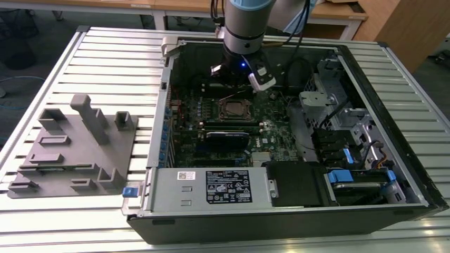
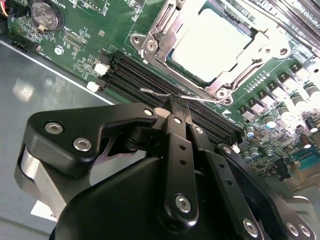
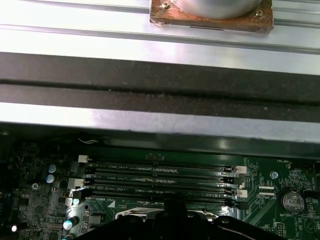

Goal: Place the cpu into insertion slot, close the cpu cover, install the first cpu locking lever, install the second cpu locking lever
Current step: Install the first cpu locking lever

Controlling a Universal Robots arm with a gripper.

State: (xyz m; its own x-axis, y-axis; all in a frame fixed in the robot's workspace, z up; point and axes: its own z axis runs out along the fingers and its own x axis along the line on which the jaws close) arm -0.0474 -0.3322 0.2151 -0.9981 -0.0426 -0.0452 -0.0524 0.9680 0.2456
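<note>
Inside your open computer case [image 1: 281, 227], over the green motherboard [image 1: 188, 108], the gripper [image 2: 173, 102] is clenched above the memory slots [image 2: 135, 80]. The cpu cover [image 2: 159, 37] lies over the cpu [image 2: 212, 42], seated in the insertion slot [image 1: 234, 109]. The gripper's tips touch a thin locking lever [image 2: 152, 92].

Likely lab, slotted metal bench [image 1: 113, 63], wooden desks [image 1: 189, 6]

Finish noted on the cpu [image 2: 212, 42]: dull silver-grey metal top, smooth, matt. The cpu cover [image 2: 161, 35] is bright silvery metal that catches glare. The locking lever [image 2: 152, 92] is thin bright wire. The circuit board [image 2: 85, 35] is green with a lacquered sheen. The memory slots [image 3: 160, 177] are black plastic. The gripper [image 2: 174, 102] has matt black links (screw heads bright steel). The table [image 1: 105, 58] is ribbed light metal. The fixture [image 1: 70, 147] is matt grey plastic.
</note>
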